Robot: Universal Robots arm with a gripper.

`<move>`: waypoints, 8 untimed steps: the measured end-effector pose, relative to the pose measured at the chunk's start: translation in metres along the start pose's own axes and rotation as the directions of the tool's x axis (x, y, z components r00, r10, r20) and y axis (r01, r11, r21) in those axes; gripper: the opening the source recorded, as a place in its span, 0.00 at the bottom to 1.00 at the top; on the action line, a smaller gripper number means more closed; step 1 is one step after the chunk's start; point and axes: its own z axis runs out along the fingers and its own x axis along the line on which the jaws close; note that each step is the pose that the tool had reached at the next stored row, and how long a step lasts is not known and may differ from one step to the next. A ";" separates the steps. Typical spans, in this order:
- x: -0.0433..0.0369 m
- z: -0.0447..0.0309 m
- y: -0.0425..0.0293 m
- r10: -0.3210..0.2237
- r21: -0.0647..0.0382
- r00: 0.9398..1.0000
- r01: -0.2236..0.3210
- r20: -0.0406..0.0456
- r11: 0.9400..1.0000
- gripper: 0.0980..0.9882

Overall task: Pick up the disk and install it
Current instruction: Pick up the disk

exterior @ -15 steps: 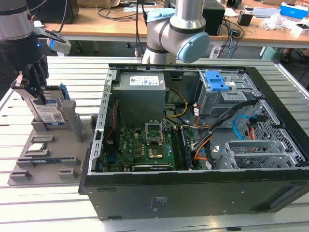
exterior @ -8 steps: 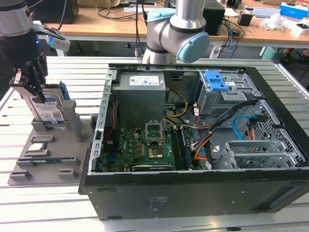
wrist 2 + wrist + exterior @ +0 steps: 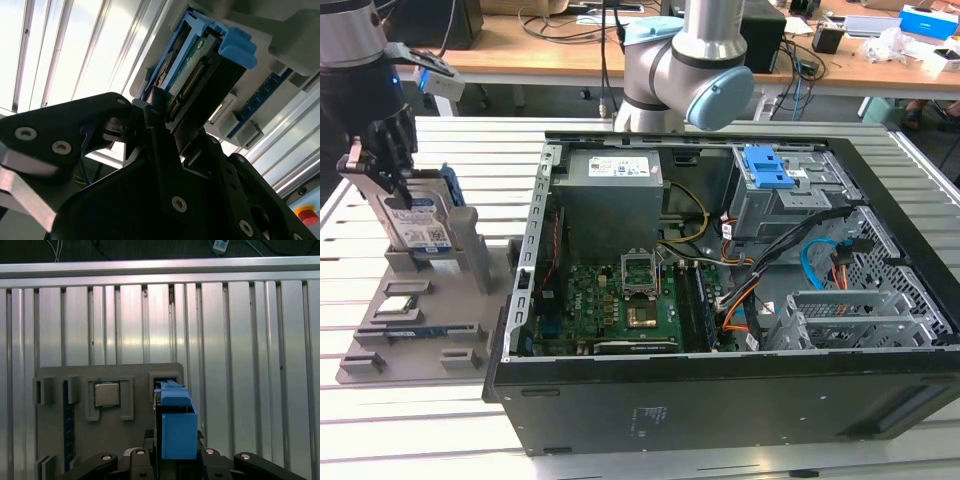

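So the disk [image 3: 420, 225] stands on edge in a slot of the grey holder tray [image 3: 430, 335], off to the exterior view's left of the open computer case [image 3: 720, 405]. The gripper [image 3: 382, 175] sits at its top edge. In the second wrist view the fingers [image 3: 159, 150] look clamped on the disk, one on each face, just by the connector end.

My read on handling: it's a rigid metal drive, fairly dense for its size, and the bare metal is a bit slick. It won't flex but it won't like being knocked or dropped. The blue side rails [image 3: 177, 432] are plastic, so I'd squeeze the flat metal faces, not the rails or the connector pins.

The tray also carries a CPU chip [image 3: 106, 394], on the side away from the case. All of it rests on a slotted aluminium worktop [image 3: 420, 435]. The case is packed, with a blue drive caddy [image 3: 770, 170] in its far corner. Beyond the case are the arm's base [image 3: 690, 70] and a second, cluttered wooden worktop [image 3: 550, 55].
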 end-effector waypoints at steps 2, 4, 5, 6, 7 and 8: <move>-0.0001 -0.0028 -0.0001 0.000 0.000 1.000 0.000 0.000 1.000 0.30; -0.0001 -0.0051 -0.0001 0.000 0.000 1.000 0.000 0.000 1.000 0.30; -0.0001 -0.0061 -0.0002 0.000 0.000 1.000 0.000 0.000 1.000 0.30; -0.0002 -0.0085 -0.0002 0.000 0.000 1.000 0.000 0.000 1.000 0.30; -0.0002 -0.0104 -0.0003 0.000 0.000 1.000 0.000 0.000 1.000 0.30; -0.0002 -0.0114 -0.0003 0.000 0.000 1.000 0.000 0.000 1.000 0.30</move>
